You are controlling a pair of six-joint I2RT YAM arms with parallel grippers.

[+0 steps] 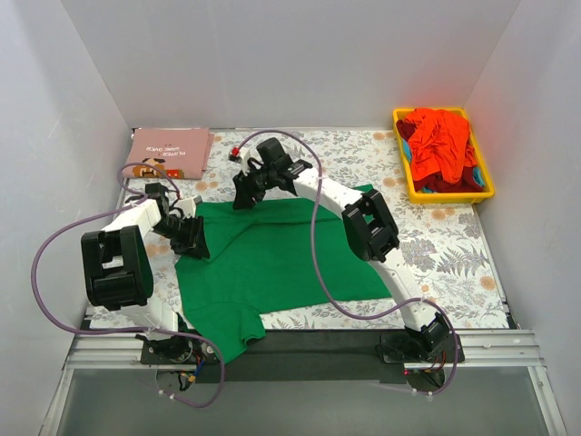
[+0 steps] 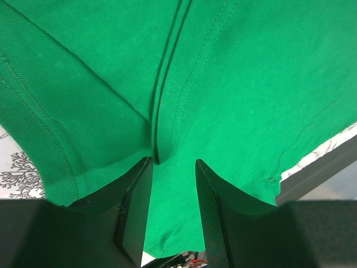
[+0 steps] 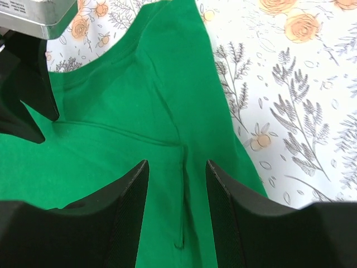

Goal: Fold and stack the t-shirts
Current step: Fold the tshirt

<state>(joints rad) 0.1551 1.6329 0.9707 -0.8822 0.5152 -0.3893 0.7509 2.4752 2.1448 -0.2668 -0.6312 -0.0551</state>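
Note:
A bright green t-shirt [image 1: 272,263] lies spread on the floral table covering, its near end hanging over the front edge. My left gripper [image 1: 191,238] sits at the shirt's left edge. In the left wrist view its jaws [image 2: 173,162] stand apart over green cloth [image 2: 251,84], with a fold at the left fingertip. My right gripper [image 1: 247,193] hovers at the shirt's far edge. Its jaws [image 3: 177,163] are open above a seam in the green cloth [image 3: 139,100]. A folded dusty pink t-shirt [image 1: 170,153] lies at the back left. Red-orange t-shirts [image 1: 440,145] are heaped in a bin.
The yellow bin [image 1: 483,173] stands at the back right corner. The grey-and-orange floral covering [image 1: 436,245] spans the table, and white walls close it in on three sides. Both arms' purple cables loop over the shirt and the table's left side.

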